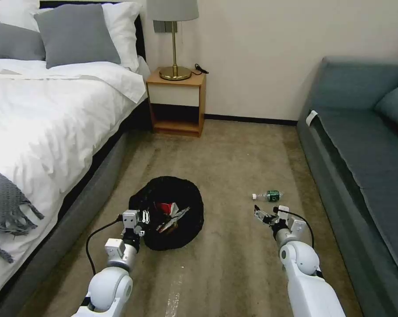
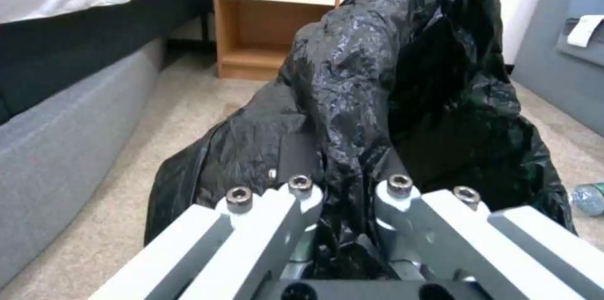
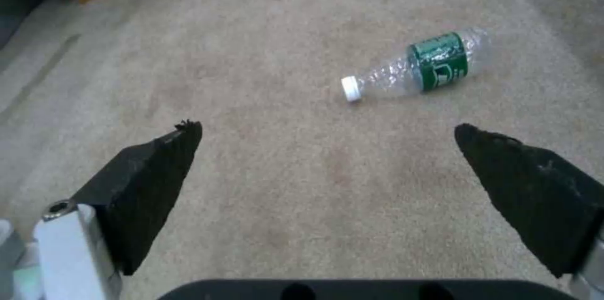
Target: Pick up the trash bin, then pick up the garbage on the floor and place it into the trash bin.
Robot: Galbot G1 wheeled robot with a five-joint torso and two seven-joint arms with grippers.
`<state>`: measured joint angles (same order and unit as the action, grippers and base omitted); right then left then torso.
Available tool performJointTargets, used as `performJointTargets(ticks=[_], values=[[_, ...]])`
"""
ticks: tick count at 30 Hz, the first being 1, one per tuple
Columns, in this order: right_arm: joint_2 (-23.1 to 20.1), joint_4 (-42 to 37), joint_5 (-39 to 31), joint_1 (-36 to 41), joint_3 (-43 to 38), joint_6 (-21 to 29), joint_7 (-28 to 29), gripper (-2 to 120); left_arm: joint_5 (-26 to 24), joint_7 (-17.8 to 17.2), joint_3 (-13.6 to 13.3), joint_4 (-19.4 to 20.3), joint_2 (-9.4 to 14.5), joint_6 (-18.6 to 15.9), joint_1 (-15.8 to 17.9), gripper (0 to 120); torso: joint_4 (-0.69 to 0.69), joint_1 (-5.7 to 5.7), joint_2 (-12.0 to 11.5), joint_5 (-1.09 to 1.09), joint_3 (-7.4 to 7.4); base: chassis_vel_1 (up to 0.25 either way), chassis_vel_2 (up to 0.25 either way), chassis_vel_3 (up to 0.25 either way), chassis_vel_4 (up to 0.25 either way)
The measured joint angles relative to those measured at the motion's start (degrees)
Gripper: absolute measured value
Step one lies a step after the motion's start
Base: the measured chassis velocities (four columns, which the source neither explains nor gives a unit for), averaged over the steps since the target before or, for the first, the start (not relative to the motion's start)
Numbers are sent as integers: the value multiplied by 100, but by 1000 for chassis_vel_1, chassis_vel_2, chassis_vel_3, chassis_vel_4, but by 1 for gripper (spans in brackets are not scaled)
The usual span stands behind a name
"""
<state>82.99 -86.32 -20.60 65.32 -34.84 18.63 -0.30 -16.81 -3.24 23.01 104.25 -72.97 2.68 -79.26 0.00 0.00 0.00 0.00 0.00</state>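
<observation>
A: Fingers (image 3: 157, 168) of the right gripper (image 3: 327, 168) are hanging spread wide over the floor (image 3: 283, 224).
B: Bottle (image 3: 418, 65) is lying just ahead, long axis crosswise. Left gripper (image 2: 343, 191) is pinching the trash bin (image 1: 170, 211) liner.

One black-lined trash bin (image 1: 168, 211), one clear plastic bottle (image 1: 267, 195), one nightstand (image 1: 177, 103), one brass lamp (image 1: 174, 39), one bed (image 1: 45, 114), one blue-grey sofa (image 1: 362, 149), two grey pillows (image 1: 78, 35).

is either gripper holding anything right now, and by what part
The left gripper is shut on the trash bin, pinching the bag-covered rim on the left side. The right gripper is open, holding nothing, short of the bottle.
</observation>
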Motion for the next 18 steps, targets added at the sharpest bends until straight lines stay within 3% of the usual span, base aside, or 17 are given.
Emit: performJointTargets(ticks=[18], values=[[18,45,11,27,-50,-95,-19,100,-3,12,-12,-63,-3,28,4,4,0,0,0,0,0,-44,41,44,-48]])
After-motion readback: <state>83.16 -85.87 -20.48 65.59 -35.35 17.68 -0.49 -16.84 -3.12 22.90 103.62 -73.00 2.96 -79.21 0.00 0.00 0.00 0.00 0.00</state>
